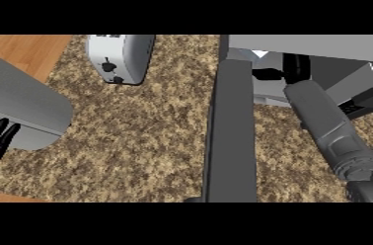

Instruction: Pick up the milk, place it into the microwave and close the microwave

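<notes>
Speckled brown stone table is seen across most of the view. At the lower right, the grey right forearm is angled up and leftward toward the oven. Just left of it, the dark grey microwave door is swung wide open. It is seen edge-on as a long slab running from the near edge to the oven's front.

At the left edge, a grey rounded object is seen, with the black left hand in front of it. Its fingers are straight and nothing is held.

Further back, a white-and-silver toaster is stood on the table, well apart from the door, with its black levers on the near face. A patch of light wooden surface is seen at the far left corner.

At the far right, the grey box microwave is seen with its cavity open. The black right hand is placed at the cavity mouth. Whether anything is gripped by it cannot be told. A small white patch is seen just beyond that hand, inside the cavity. Whether it is the milk cannot be told.
</notes>
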Motion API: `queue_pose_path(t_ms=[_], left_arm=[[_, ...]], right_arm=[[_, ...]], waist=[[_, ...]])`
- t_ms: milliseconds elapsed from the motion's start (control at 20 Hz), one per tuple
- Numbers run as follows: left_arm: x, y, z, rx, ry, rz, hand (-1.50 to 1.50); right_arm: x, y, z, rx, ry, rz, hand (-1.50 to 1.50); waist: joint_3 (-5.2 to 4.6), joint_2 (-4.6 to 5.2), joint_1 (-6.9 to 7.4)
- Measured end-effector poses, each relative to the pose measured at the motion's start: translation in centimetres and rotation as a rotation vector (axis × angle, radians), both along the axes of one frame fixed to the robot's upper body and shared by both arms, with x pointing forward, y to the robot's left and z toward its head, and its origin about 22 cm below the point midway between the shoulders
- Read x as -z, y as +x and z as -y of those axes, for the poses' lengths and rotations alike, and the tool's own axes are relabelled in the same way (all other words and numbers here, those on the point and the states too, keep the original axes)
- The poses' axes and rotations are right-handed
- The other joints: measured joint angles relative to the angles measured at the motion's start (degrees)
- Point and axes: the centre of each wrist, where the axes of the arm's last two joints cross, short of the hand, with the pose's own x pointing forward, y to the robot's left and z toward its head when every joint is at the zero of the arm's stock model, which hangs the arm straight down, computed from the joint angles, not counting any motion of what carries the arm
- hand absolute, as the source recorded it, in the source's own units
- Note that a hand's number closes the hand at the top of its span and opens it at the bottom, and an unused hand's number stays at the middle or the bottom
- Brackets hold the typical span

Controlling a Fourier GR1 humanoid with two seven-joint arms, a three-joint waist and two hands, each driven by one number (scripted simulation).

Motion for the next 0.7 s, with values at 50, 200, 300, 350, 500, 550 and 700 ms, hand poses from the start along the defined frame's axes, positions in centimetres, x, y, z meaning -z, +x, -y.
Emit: queue_pose_path(t_ms=[50,200,300,350,500,550,700], left_arm=[[0.0,0.3,0.2,0.016,-0.001,0.002,-1.50],[0.3,0.6,1.0,0.060,-0.002,0.002,-1.50],[0.3,0.8,1.5,0.079,-0.004,0.007,-1.50],[0.6,0.8,1.7,0.086,-0.007,0.003,-1.50],[0.7,1.3,2.3,0.117,-0.013,0.005,-1.50],[0.9,1.4,2.5,0.125,-0.017,0.002,-1.50],[0.9,1.6,3.7,0.159,-0.018,-0.001,1.50]], right_arm=[[0.1,0.0,-0.4,-0.018,0.023,-0.001,-1.50],[0.7,-0.2,-1.0,-0.073,0.107,-0.011,-1.50],[1.3,-0.6,-1.0,-0.103,0.168,-0.014,-1.50],[1.7,-0.8,-0.8,-0.122,0.197,-0.016,-1.50],[2.4,-1.1,-1.2,-0.164,0.280,-0.028,-1.50],[2.8,-1.3,-1.3,-0.175,0.308,-0.034,-1.50],[4.4,-2.2,-0.9,-0.200,0.383,-0.058,-1.50]], waist=[[0.00,-0.07,-0.21],[-0.04,-0.44,-0.96],[-0.05,-0.67,-1.51],[-0.07,-0.85,-1.90],[-0.11,-1.09,-2.36],[-0.13,-1.23,-2.60],[-0.16,-1.55,-3.22]])
